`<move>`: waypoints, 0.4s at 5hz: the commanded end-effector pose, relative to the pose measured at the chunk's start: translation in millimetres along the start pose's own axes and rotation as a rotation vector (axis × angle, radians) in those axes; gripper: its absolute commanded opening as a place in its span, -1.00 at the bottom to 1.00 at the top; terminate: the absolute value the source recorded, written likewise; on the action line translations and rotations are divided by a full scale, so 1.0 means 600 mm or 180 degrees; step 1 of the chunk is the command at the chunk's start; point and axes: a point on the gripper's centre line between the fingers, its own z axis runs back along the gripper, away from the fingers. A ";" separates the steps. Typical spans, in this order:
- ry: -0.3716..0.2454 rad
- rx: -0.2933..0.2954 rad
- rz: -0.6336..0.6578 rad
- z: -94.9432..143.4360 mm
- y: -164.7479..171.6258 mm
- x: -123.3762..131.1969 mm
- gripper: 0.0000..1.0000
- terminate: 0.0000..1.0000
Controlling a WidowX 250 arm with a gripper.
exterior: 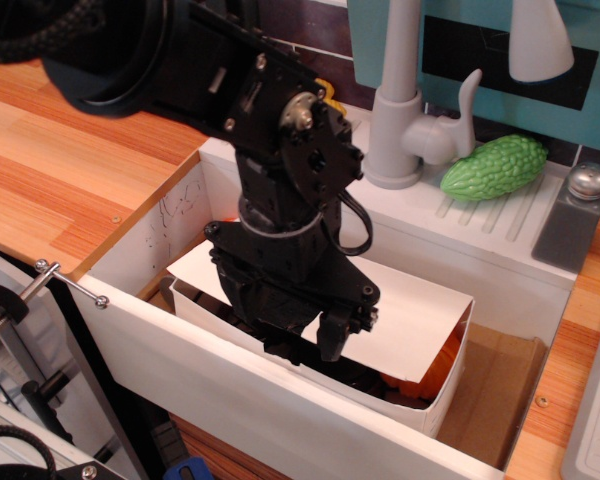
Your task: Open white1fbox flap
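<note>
The white1fbox [310, 385] lies lengthwise inside the white sink basin, its front wall facing me. Its flap [420, 320] is a wide white panel lying low over the top of the box, and its free front edge leaves a gap. Something orange [435, 370] and dark contents show through that gap at the right end. My black gripper [310, 348] reaches down from the upper left and sits at the flap's front edge near the middle of the box. Its two fingertips stand apart. The arm hides the left middle of the flap.
The sink basin's front wall [230, 390] runs just in front of the box. A grey faucet [400, 120] and a green bumpy gourd [495, 168] stand on the back ledge, with a grey soap dispenser [575, 220] to the right. A wooden counter [50, 170] lies at the left.
</note>
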 end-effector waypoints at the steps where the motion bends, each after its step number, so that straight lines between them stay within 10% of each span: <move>1: 0.0000 0.0000 0.0000 0.000 0.000 0.000 1.00 -1.00; 2: -0.0101 -0.0061 0.0012 -0.010 -0.001 -0.007 1.00 -1.00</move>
